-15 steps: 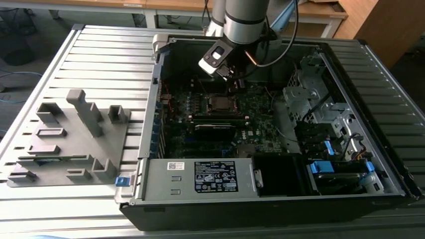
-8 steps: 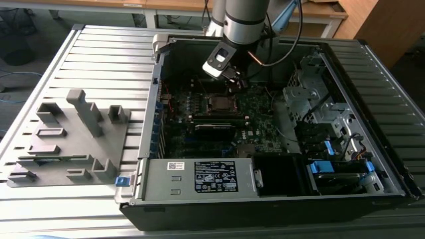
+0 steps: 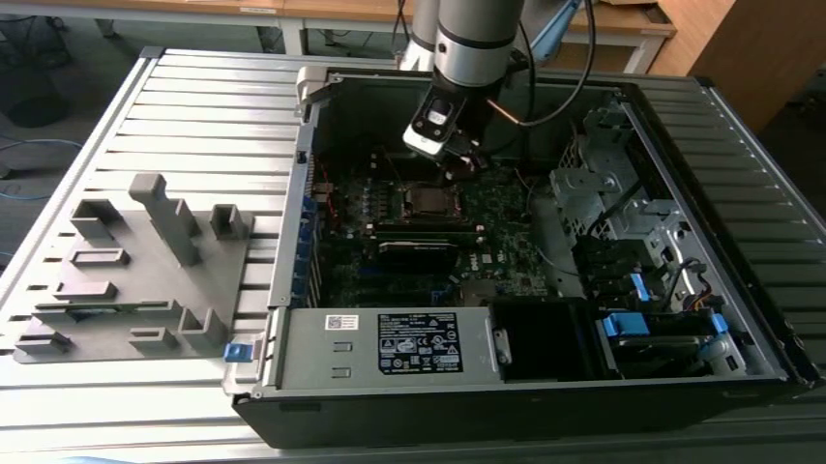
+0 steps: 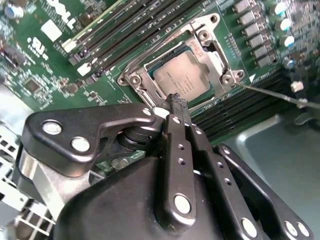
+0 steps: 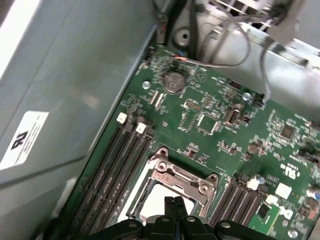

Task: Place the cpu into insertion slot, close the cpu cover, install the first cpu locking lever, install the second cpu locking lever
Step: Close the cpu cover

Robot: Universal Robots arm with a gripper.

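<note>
Second wrist view: the cpu (image 4: 182, 75) lies under the lowered cpu cover (image 4: 141, 82); the jaws, pinched together and empty, sit at its edge. Locking seems in hand, calling for firm pressure.

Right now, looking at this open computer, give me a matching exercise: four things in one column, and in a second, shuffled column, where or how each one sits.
Things:
1. cpu
2. cpu cover
3. gripper
4. grey fixture

Places or states:
A. on the slatted table, outside the computer case
B. shut, tip at the metal frame's edge
C. silvery metal, lying flat around the chip
D. dull grey top, showing through a square opening

Pairs: 1-D, 2-C, 3-B, 4-A
</note>
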